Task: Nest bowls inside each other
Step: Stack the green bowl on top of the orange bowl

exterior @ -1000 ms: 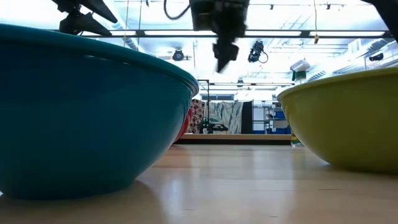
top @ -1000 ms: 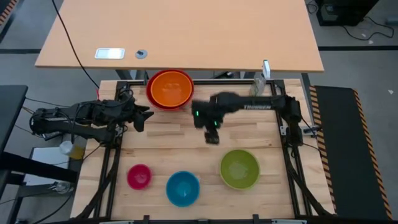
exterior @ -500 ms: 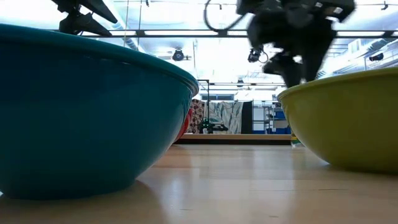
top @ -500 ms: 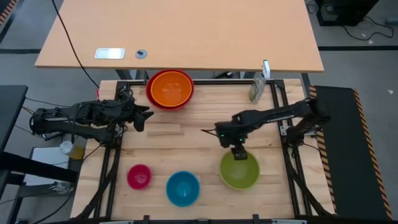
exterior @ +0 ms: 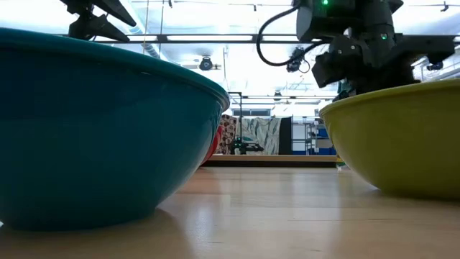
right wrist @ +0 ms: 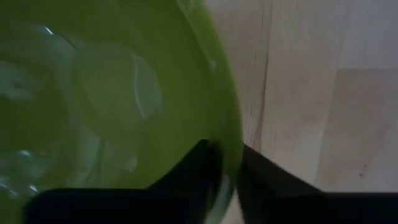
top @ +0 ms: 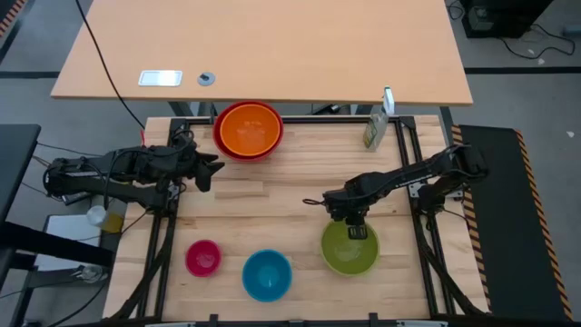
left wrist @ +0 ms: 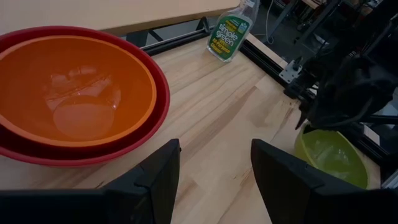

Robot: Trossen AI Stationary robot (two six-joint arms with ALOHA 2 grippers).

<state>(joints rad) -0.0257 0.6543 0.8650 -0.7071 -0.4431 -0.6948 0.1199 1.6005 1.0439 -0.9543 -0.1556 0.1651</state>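
Observation:
The green bowl (top: 349, 250) stands on its base at the table's near right. My right gripper (top: 355, 226) points down at its far rim, shut on it. The orange bowl (top: 248, 128) sits nested in the red bowl (top: 221, 143) at the far edge. The blue bowl (top: 267, 275) and the pink bowl (top: 203, 258) stand apart along the near edge. My left gripper (top: 214, 172) hovers open at the table's left side, above the boards; the nested pair (left wrist: 74, 93) lies beyond it. My right gripper has the green bowl's far rim (right wrist: 231, 163) between its two fingers, one finger (right wrist: 193, 171) inside the bowl and one (right wrist: 267, 177) outside. The fingers come from above, pointing down. The bowl rests on the table.
A green spray bottle (top: 373, 133) stands at the far right of the table. The blue bowl (exterior: 93, 129) fills the left of the low view. A larger light wooden table (top: 272, 45) lies beyond the far edge.
My right gripper has swung from above the table's middle toward the near right and gone down onto the green bowl's far rim. The bowls have stayed where they were.

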